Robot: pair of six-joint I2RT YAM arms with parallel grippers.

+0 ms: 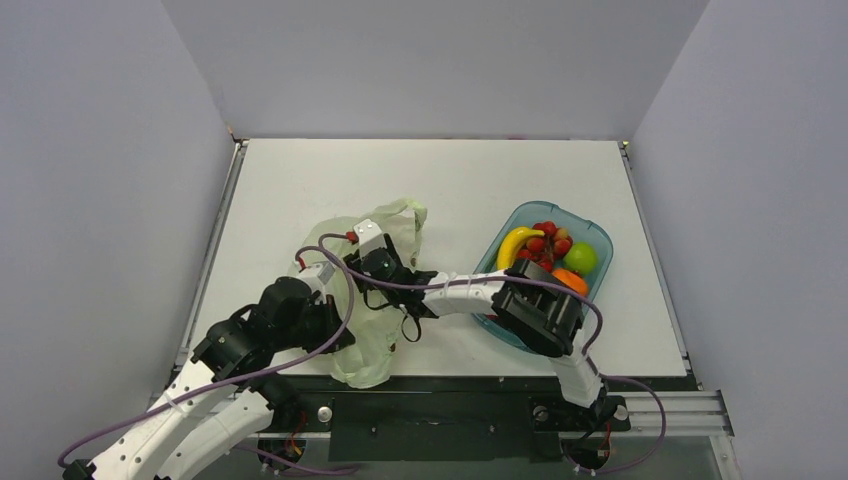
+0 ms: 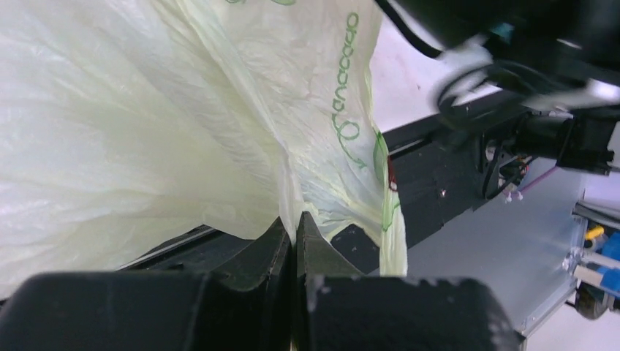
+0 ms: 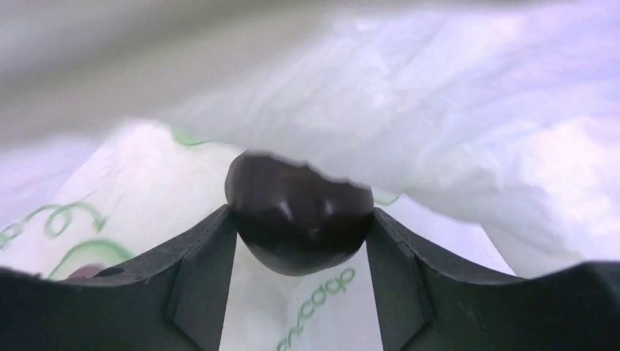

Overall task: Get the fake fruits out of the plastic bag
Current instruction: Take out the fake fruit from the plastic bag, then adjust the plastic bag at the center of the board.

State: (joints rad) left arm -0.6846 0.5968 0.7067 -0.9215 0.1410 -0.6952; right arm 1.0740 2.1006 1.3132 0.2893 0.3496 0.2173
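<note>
The left gripper [image 2: 294, 232], fingers pressed together on a fold of the thin pale-green plastic bag [image 2: 139, 117], anchors it beside the blue plastic tray [image 1: 601, 243] as the right gripper [image 3: 300, 245] pinches a dark, glossy rounded piece [image 3: 296, 208] inside, whose slick curve may squirt free or drag film along.

Soft, even overhead light on the white table [image 1: 450, 180], faint shadows only, sharp right across. Up close now: washed-out glare on the plastic bag [image 3: 475, 95], far folds blurred, dull sheen on the dark lump [image 3: 296, 216].
</note>
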